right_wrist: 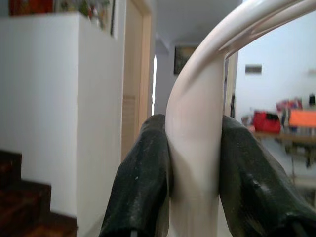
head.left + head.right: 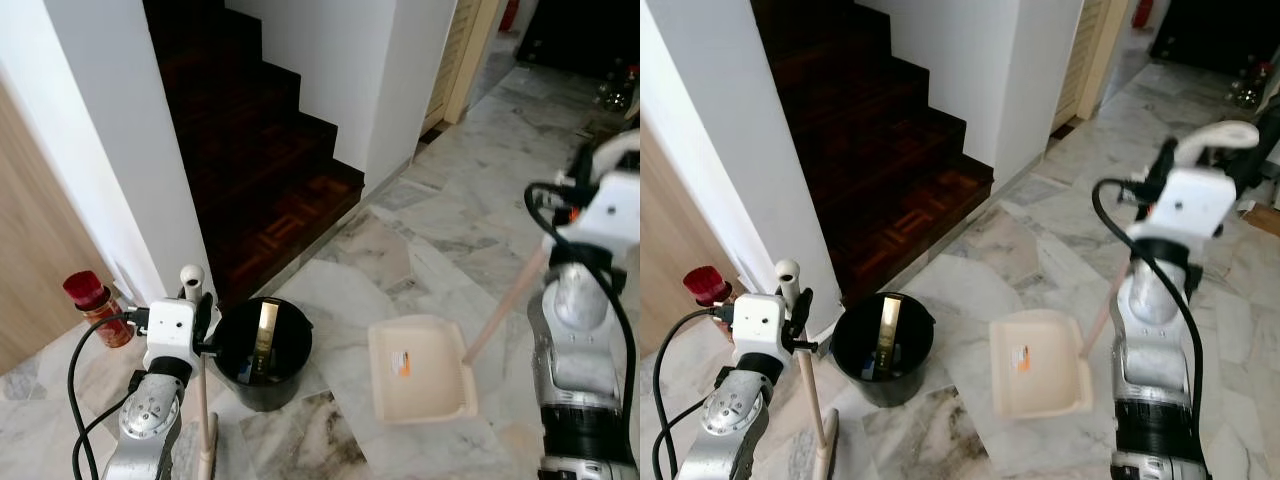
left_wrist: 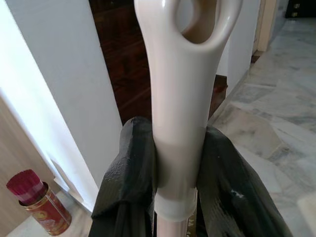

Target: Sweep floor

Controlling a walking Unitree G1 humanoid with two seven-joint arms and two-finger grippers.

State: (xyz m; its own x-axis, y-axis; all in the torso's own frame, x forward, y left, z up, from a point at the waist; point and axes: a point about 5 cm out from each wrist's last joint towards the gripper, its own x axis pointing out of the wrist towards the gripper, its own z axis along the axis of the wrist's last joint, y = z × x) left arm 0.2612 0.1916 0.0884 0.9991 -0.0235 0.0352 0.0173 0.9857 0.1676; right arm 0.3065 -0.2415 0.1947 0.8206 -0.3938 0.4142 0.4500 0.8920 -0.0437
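Standing at the foot of the stairs, the left hand (image 3: 175, 197) clamps the cream broom handle (image 3: 185, 98), its shaft dropping upright to the marble floor (image 2: 450, 210) beside the black bin (image 2: 260, 350). Further right, the dustpan (image 2: 420, 370) is held up off the floor, its long handle (image 1: 197, 148) pinched in the right hand (image 1: 195, 197). No gathered dirt shows in the pan, so sweeping seems barely begun.

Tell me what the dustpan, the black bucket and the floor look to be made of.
Dustpan: cream plastic by its look, smooth moulded tray, matte.
Black bucket: likely plastic, glossy, with light glinting inside.
Floor: polished marble or marble-look tile, grey-brown veining, visible joints, faint sheen.
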